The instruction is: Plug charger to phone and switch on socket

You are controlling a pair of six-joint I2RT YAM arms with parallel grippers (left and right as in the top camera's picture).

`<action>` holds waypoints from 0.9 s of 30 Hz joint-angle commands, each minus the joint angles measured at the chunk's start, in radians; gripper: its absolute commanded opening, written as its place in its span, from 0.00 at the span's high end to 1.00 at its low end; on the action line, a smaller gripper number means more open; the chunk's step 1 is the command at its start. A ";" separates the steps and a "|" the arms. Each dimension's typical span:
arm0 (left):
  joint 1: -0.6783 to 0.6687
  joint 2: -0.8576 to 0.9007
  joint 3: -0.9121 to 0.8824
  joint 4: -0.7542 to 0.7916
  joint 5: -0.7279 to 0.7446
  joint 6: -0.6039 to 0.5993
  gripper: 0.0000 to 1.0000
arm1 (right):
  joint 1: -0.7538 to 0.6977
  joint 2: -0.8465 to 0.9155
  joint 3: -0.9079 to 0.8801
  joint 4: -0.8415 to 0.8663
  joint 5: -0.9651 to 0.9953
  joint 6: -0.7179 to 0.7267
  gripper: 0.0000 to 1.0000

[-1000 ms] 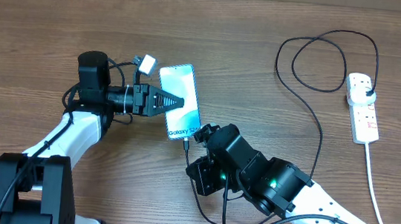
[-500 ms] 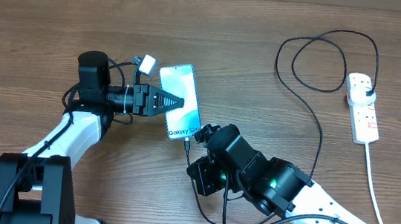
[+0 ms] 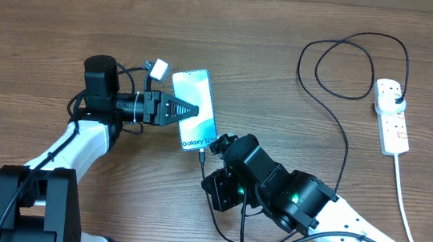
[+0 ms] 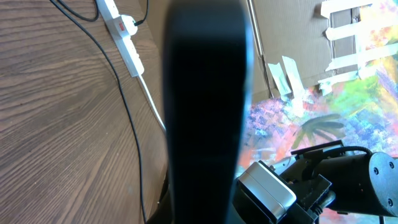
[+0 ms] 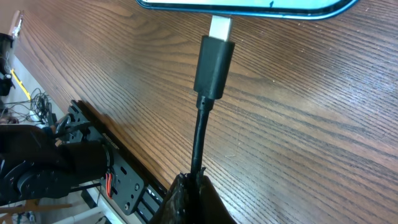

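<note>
Right wrist shows the charger [image 5: 213,62] tip at the phone [image 5: 249,6], right gripper [image 5: 188,186] jaws pinching its cable. Left gripper [image 3: 188,108] overlaps the phone, its jaws unreadable.

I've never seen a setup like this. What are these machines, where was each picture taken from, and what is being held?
These are two robot arms at a wooden table. One picture looks straight down; the other two come from a camera on each arm's wrist. In view are a slim smartphone with a light-blue screen, a long thin black charger cable, and a white power strip with the cable's plug in it. The left gripper holds the phone above the table. The right gripper pinches the cable behind its small black connector, whose metal tip sits at the phone's edge.
</note>
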 commanded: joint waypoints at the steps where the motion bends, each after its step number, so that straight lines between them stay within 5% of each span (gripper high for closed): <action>1: -0.008 -0.005 0.016 0.002 0.040 -0.023 0.96 | -0.003 -0.010 0.006 0.018 0.010 -0.008 0.96; 27: -0.008 -0.005 0.016 0.002 0.040 -0.033 0.96 | -0.003 -0.010 0.005 0.059 -0.028 -0.009 0.96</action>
